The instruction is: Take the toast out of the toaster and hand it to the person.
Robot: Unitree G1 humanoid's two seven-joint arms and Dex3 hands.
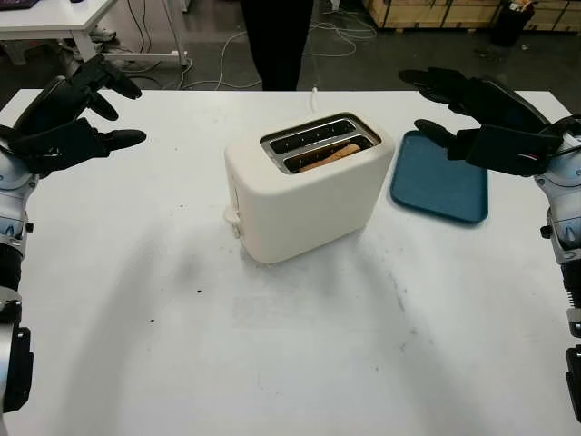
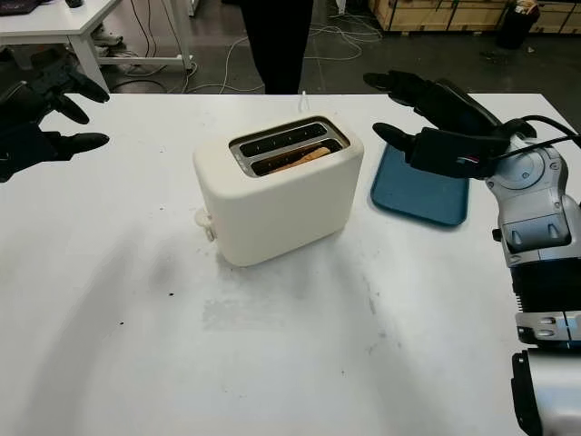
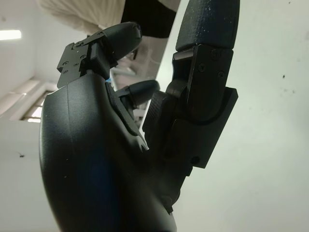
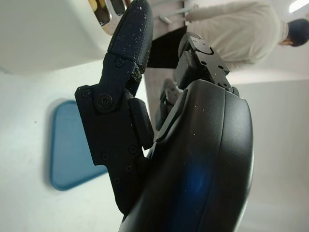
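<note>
On the white table (image 1: 272, 363), a cream toaster (image 1: 304, 195) holds toast (image 1: 329, 156) in its near slot; blue tray (image 1: 440, 182) beside it; left hand (image 1: 77, 118) and right hand (image 1: 477, 118) hover open, holding nothing

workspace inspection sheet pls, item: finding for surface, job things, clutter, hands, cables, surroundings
surface: white table, a few dark specks and scuffs
job's things: cream toaster mid-table; toast in its nearer slot, the farther slot looks empty
clutter: blue tray on the table at the toaster's right
grippers: left hand open, above the table's far left; right hand open, over the tray
cables: white cord from the toaster's back; loose cables on the floor
surroundings: person standing at the far edge; white desk far left; wooden pallets far right
</note>
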